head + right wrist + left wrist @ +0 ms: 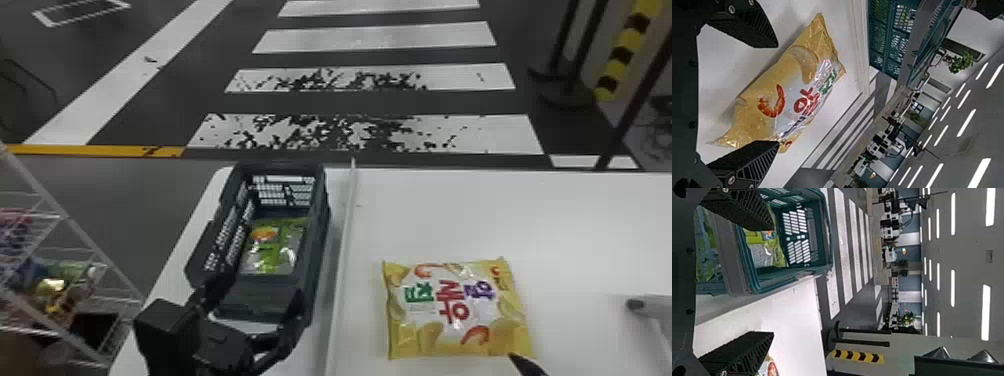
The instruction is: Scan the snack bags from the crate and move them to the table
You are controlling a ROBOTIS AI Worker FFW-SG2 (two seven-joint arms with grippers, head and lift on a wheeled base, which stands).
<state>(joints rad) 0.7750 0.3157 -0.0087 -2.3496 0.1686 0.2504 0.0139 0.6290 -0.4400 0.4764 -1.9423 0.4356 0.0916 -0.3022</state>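
My left gripper [250,345] stands open at the near end of the dark green crate [320,240]. Inside the crate lies a green snack bag [275,250]. In the left wrist view the spread fingers of the left gripper [764,282] have the crate [824,239] and green bag [762,246] beyond them. A yellow shrimp-chip bag [455,310] lies flat on the table [575,225]. At that bag's near right corner is the tip of my right gripper [525,364]. Seen from the right wrist, the right gripper [777,94] is open, with the yellow bag [785,94] just ahead, ungripped.
A raised white strip [342,270] runs between the crate and the yellow bag. A grey handled device [650,306] sits at the table's right. Wire shelving [60,220] with packets stands to the left of the table.
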